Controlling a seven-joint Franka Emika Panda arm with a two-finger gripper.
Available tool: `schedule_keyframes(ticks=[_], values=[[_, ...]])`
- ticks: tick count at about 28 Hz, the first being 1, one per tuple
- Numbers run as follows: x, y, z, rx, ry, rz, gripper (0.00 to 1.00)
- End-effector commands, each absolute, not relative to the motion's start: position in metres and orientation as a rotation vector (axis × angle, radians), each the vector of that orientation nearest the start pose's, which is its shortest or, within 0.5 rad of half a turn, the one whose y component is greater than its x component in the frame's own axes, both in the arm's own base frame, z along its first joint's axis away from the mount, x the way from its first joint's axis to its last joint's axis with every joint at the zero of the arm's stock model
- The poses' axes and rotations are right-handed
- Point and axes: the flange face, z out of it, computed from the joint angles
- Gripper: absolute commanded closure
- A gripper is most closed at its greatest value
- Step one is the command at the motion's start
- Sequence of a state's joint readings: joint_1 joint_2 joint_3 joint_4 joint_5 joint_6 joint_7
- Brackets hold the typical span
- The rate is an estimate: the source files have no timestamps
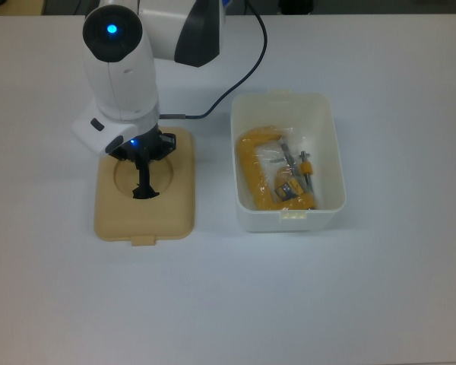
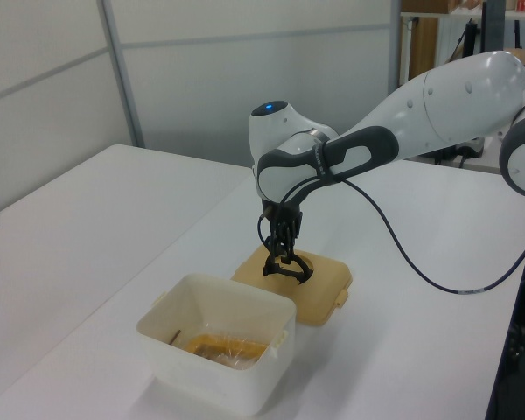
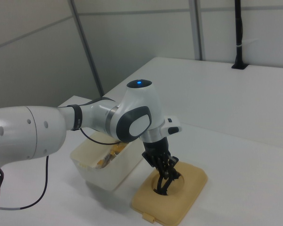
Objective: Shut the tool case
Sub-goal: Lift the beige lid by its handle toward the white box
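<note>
**A:** Where's the case sitting on your feed?

**B:** In my top view the white box [image 1: 289,160] is right of centre on the desk [image 1: 380,289], open, with a yellow clamp [image 1: 270,176] in a clear bag lying inside. The lid [image 1: 146,207] is flat on the desk left of centre, well apart from the box, with a clear strip of desk between them. A latch tab [image 1: 144,241] sticks out of the lid's lower edge.

**A:** And the gripper?

**B:** I have the gripper [image 2: 280,251] down over the lid's round recess [image 1: 125,179]. In the left view, middle of the frame, its fingers point straight down and are drawn close together around the upright black handle [image 2: 286,266]. The handle stands up out of the recess. From the right view, lower centre, the gripper [image 3: 166,173] reaches into the recess and the handle sits between the fingers. I read that as pinched onto the handle, with barely any gap left.

**A:** Is the lid off the desk?

**B:** No. In the left view it looks to lie flat, just behind the box.

**A:** Anything else near it?

**B:** A black cable [image 1: 243,65] curves from the arm [image 1: 121,68] across the upper middle of the top view, passing above the box's upper left corner. A blue light [image 1: 111,30] glows on the arm, upper left of the frame.
</note>
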State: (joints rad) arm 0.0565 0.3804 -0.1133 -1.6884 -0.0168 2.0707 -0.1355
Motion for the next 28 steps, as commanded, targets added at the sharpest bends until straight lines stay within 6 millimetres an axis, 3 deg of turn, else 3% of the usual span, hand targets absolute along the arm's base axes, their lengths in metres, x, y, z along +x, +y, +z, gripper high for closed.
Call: schedule_keyframes(ticks=[1, 15, 23, 27, 28], values=[[0.641, -0.044, 0.416, -3.188, -0.161, 0.009, 1.00], [0.625, -0.047, 0.537, -3.180, -0.126, -0.088, 1.00], [0.626, -0.023, 0.564, -3.172, -0.118, -0.129, 1.00], [0.626, 0.012, 0.564, -3.169, -0.077, -0.130, 1.00], [0.626, 0.029, 0.564, -3.166, -0.068, -0.129, 1.00]])
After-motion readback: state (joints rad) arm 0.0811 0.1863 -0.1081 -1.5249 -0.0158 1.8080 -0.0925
